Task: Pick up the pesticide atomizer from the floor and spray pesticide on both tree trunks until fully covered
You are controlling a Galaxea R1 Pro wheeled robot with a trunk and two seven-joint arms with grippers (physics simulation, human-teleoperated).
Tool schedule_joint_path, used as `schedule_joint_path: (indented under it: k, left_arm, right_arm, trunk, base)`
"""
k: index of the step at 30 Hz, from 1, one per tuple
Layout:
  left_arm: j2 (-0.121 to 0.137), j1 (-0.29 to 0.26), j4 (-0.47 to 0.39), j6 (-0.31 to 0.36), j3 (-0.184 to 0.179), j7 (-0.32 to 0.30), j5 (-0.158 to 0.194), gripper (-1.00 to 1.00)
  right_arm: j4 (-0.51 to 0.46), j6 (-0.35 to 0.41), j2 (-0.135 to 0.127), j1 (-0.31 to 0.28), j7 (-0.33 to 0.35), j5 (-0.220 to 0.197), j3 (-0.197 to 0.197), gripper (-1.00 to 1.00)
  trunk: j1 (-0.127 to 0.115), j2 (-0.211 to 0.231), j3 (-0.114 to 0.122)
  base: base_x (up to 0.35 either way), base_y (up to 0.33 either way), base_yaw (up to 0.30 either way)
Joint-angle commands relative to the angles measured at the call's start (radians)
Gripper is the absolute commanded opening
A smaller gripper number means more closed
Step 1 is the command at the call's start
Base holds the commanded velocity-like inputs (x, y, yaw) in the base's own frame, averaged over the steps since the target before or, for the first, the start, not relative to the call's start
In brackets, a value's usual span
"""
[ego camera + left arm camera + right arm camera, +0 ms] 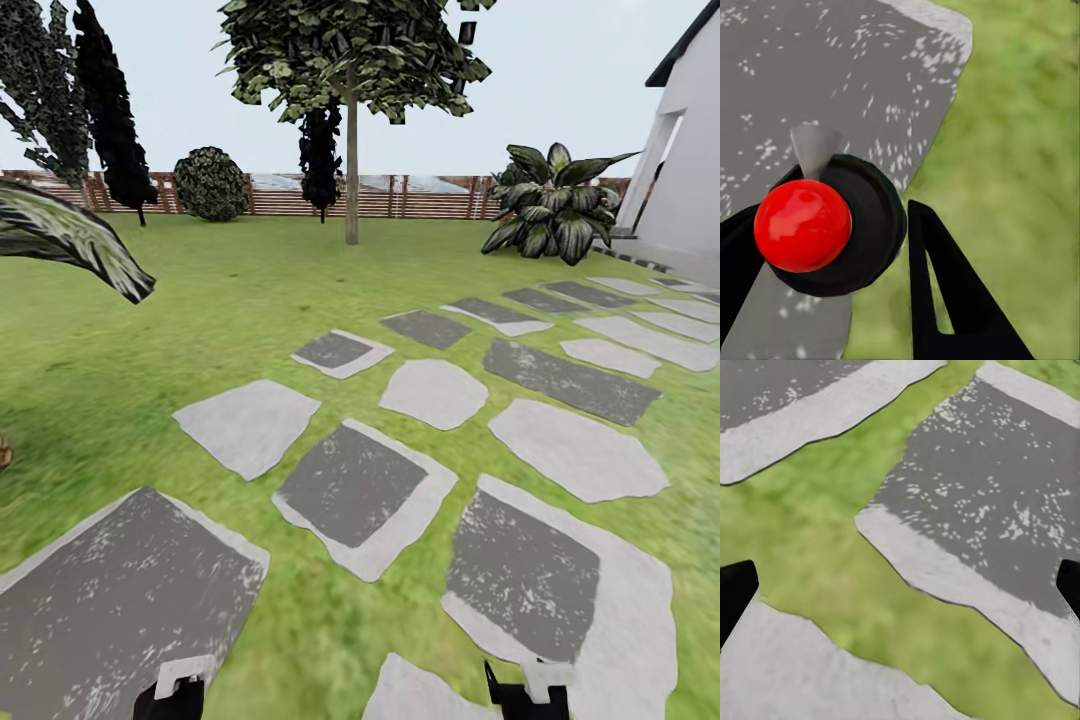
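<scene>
In the left wrist view the pesticide atomizer [862,225] shows from above as a round black body with a red ball top. My left gripper [829,217] is shut on it, one black finger [945,300] against each side, over a grey paving stone. In the head view the left gripper [180,695] and the right gripper [528,692] sit at the bottom edge. My right gripper [900,577] is open and holds nothing, above grass and stones. One tree [350,50] stands far ahead, its pale straight trunk [352,180] rising from the lawn before the fence.
Grey stepping stones [350,490] run from my feet toward the white house [685,170] at the right. A low broad-leaved plant [555,205] stands beside it. Dark cypress-like trees [110,110], a round bush [210,183] and the slatted fence [420,197] line the back. A big leaf [70,235] hangs at left.
</scene>
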Motion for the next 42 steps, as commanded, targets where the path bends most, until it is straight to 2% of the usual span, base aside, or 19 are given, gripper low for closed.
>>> schedule_joint_path:
  k: [1, 42]
  left_arm:
    - [0.0, -0.001, 0.001, -0.003, 0.0, 0.002, 0.001, -1.0]
    - [0.0, -0.001, 0.002, -0.003, 0.0, 0.002, 0.0, -1.0]
  right_arm:
    - [0.001, -0.003, 0.0, 0.0, 0.0, 0.001, 0.0, 1.0]
    - [0.001, -0.004, 0.0, 0.0, -0.002, 0.001, 0.001, 1.0]
  trunk:
    - [0.0, 0.0, -0.001]
    - [0.0, 0.0, -0.001]
  base:
    - [0.34, 0.0, 0.0]
    - [0.34, 0.0, 0.0]
